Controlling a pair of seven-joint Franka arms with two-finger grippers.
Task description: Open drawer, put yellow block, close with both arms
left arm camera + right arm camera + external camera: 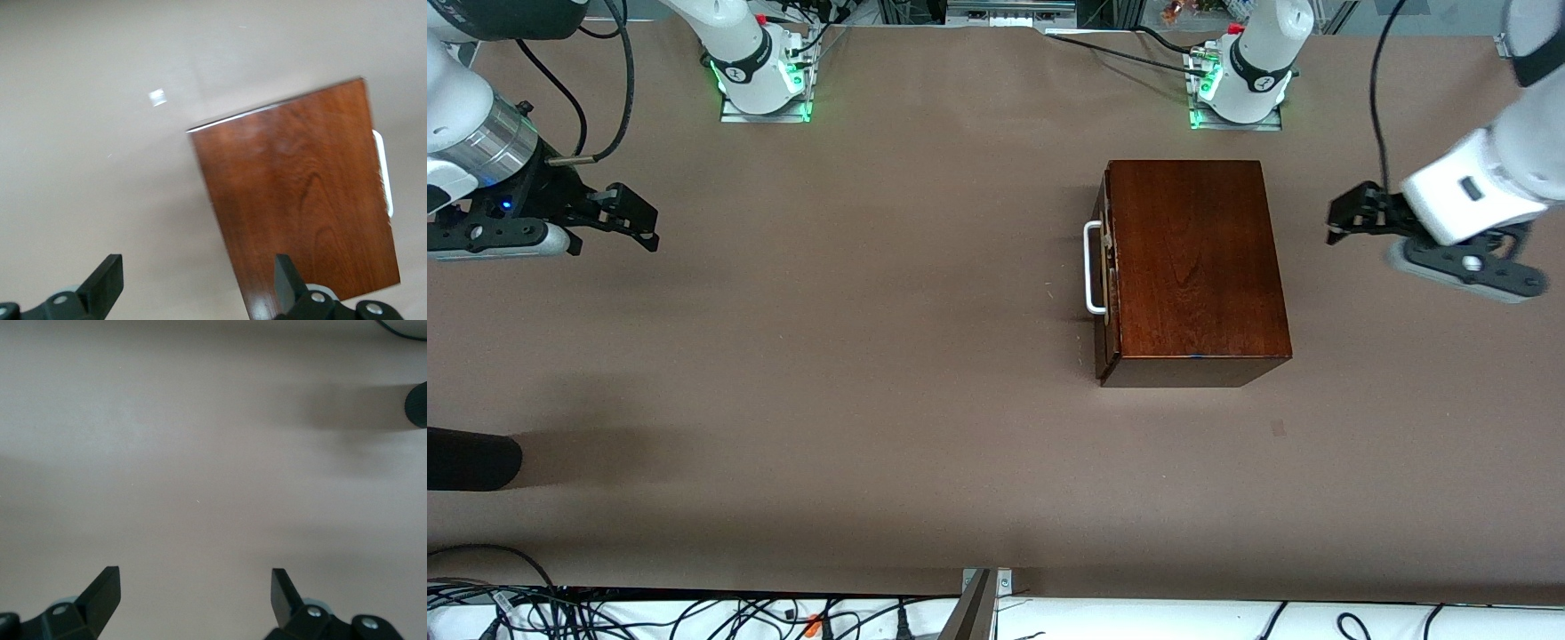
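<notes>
**Drawer shut, both grippers wide and empty**

Front view: the drawer (1104,267) sits closed in the wooden box (1196,267), its white handle (1091,268) facing the right arm's end. The left gripper (1343,218) hangs spread and empty beside the box; the right gripper (633,216) waits well apart, spread, holding nothing. No yellow block shows.

Left wrist view: box top under the left gripper (197,280). The rigid bar handle looks the surest hold; polished wood is likely slippery.

Right wrist view: bare table (200,453) under the right gripper (193,593).

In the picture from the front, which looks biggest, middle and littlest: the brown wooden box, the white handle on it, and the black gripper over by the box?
1. Dark reddish-brown wooden box, clearly largest.
2. Left arm's black two-finger gripper, though it hangs nearer the camera.
3. White U-shaped bar handle, smallest.
</notes>
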